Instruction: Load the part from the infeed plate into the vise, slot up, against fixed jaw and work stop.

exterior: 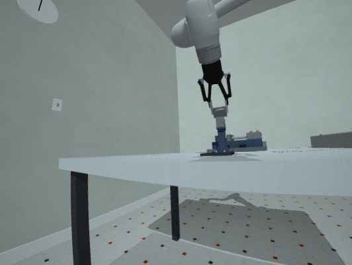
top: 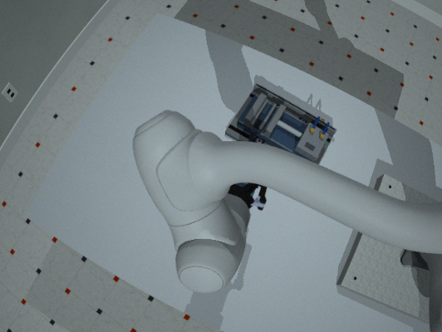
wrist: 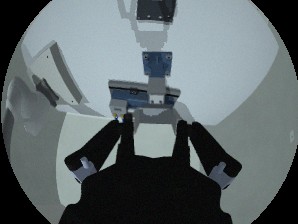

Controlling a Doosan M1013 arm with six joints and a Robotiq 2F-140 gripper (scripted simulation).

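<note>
My gripper point(exterior: 219, 109) is shut on the part point(exterior: 220, 112), a light grey block, and holds it in the air just above the V-block point(exterior: 221, 130), a grey top on a blue post. In the wrist view the part point(wrist: 156, 137) sits between the two dark fingers of the gripper point(wrist: 156, 125), with the V-block point(wrist: 157, 64) and the dark infeed plate point(wrist: 156, 7) beyond it. The blue and grey vise point(top: 282, 124) stands open behind; it also shows in the side view point(exterior: 245, 140). From above, the arm hides most of the gripper point(top: 257, 199). I cannot tell which way the slot faces.
The arm's big elbow and link point(top: 199, 195) cross over the table and cover the vise's near edge from above. A grey pedestal point(top: 382, 249) holds the arm's base at the right. The air cylinder end with yellow and blue fittings point(top: 317, 129) is on the vise's right side.
</note>
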